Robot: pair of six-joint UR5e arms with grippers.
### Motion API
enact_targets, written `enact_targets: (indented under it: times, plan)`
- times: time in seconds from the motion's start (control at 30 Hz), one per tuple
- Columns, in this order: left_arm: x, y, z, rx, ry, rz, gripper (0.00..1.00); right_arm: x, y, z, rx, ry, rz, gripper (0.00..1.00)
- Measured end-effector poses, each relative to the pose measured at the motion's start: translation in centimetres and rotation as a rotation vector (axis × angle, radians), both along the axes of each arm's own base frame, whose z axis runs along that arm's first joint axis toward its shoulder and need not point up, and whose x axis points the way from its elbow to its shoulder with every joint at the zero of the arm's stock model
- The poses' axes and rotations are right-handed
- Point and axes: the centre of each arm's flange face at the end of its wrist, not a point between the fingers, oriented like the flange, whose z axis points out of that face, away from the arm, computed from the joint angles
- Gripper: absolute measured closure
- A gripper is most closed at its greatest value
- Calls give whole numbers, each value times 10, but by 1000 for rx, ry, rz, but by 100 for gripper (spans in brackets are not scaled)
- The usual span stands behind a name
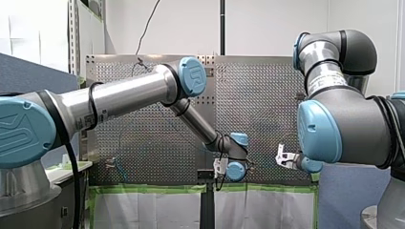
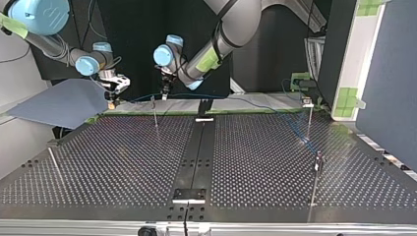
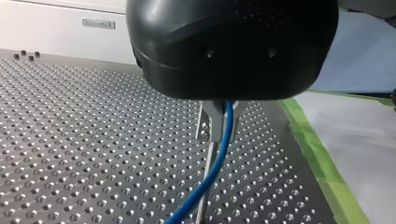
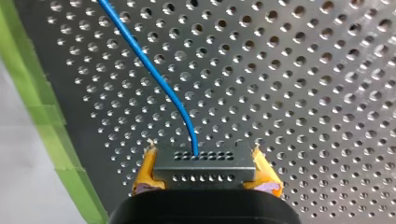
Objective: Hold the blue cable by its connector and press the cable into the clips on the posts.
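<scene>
My right hand (image 4: 203,163) held the grey connector (image 4: 204,170) crosswise between its yellow pads (image 4: 148,170), clamped on its two ends, with the rows of small holes facing away from the wrist. The blue cable (image 4: 154,77) left the middle of the connector's far edge and curved up and away over the perforated counter (image 4: 303,93), running roughly along the strip of green tape (image 4: 46,116) that bordered the plate.

My left hand (image 3: 218,126) had its metal fingers drawn narrow about the cable, which came out from between them and hung down in a loose bow toward the counter. A thin metal post (image 3: 204,196) stood just under the fingertips, close beside the cable; whether the two touched I could not tell.

In the top view both hands were at the far edge of the counter, near each other but apart: my right hand (image 2: 115,93) at the view's left, my left hand (image 2: 166,92) nearer the middle. The cable stretched between them above the counter. The near post (image 2: 155,115) rose between the two hands, just beside my left. Beyond my left hand the cable ran on toward the view's right and came down past a taller post (image 2: 310,123), with another post (image 2: 317,177) nearer the camera. A slanted rod (image 2: 55,164) stood well apart at the view's left. A black rail (image 2: 199,147) ran down the middle of the counter, and a grey-blue panel (image 2: 64,101) lay beside the counter under my right arm.
</scene>
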Motion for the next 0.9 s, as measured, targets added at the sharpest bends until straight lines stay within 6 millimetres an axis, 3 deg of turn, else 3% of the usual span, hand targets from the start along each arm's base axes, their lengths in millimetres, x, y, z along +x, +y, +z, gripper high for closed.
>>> enact_targets:
  times: [0.23, 0.5, 0.9]
  plan:
    - [11, 5, 2, -6, -1, 7, 100, 0, -3, 2, -16, -16, -12, 100]
    - [25, 17, -17, 2, 10, 26, 100, 6, -3, 3, -29, -28, -3, 100]
    - [64, 32, -6, -29, 5, 35, 100, 14, -6, 6, -63, -56, 16, 100]
